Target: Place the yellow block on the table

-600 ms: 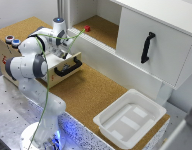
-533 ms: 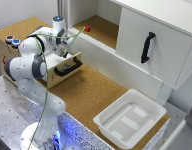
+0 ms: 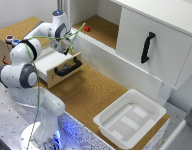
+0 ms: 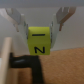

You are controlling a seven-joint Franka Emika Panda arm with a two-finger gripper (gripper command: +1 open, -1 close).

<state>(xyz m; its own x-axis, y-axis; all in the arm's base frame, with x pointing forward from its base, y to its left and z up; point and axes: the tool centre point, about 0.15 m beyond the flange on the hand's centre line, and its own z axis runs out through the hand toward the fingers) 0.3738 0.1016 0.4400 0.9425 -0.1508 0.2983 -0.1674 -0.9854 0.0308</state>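
The wrist view shows the yellow block [image 4: 40, 40], a small cube with a black letter on its face, sitting between the two fingers of my gripper [image 4: 40, 30], which is shut on it. It hangs above the black drawer handle [image 4: 25, 62] and the cork table [image 4: 65, 67]. From the exterior view, my gripper [image 3: 67, 49] hovers over the front of the open drawer [image 3: 48, 61]. The block can just be made out there. The table [image 3: 91, 90] spreads out in front of the drawer.
The drawer box carries coloured buttons [image 3: 11, 39] on its cork top. A red cube [image 3: 87, 28] lies on the raised cork shelf behind. A white tray [image 3: 128, 117] sits near the table's front corner. A white cabinet with a black handle [image 3: 147, 46] stands at the exterior view's right.
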